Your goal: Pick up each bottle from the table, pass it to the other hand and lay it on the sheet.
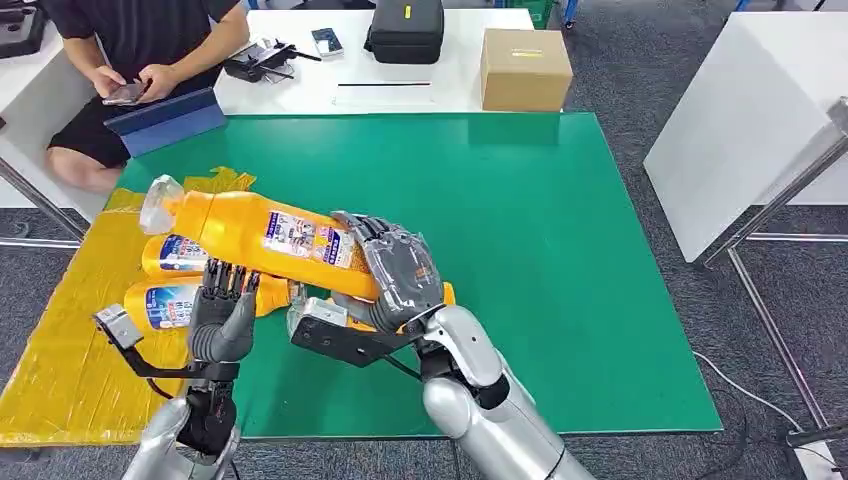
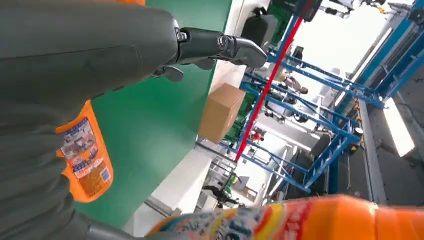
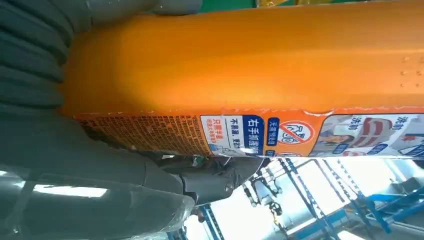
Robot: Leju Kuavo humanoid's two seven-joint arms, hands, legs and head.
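My right hand (image 1: 395, 270) grips an orange bottle (image 1: 265, 232) near its base and holds it tilted above the table, clear cap toward the yellow sheet (image 1: 60, 340). In the right wrist view the bottle (image 3: 250, 65) lies across my right hand (image 3: 75, 165). My left hand (image 1: 222, 315) stands just under the bottle with its fingers up and apart, holding nothing; I cannot tell whether they touch it. Two more orange bottles (image 1: 175, 255) (image 1: 165, 305) lie at the sheet's edge. The left wrist view shows my left hand (image 2: 75, 60) and an orange bottle (image 2: 85, 155).
A green mat (image 1: 560, 250) covers the table. Behind it a white table carries a cardboard box (image 1: 525, 68) and a black case (image 1: 405, 30). A person (image 1: 140, 60) sits at the back left with a phone. Another white table (image 1: 740, 110) stands at the right.
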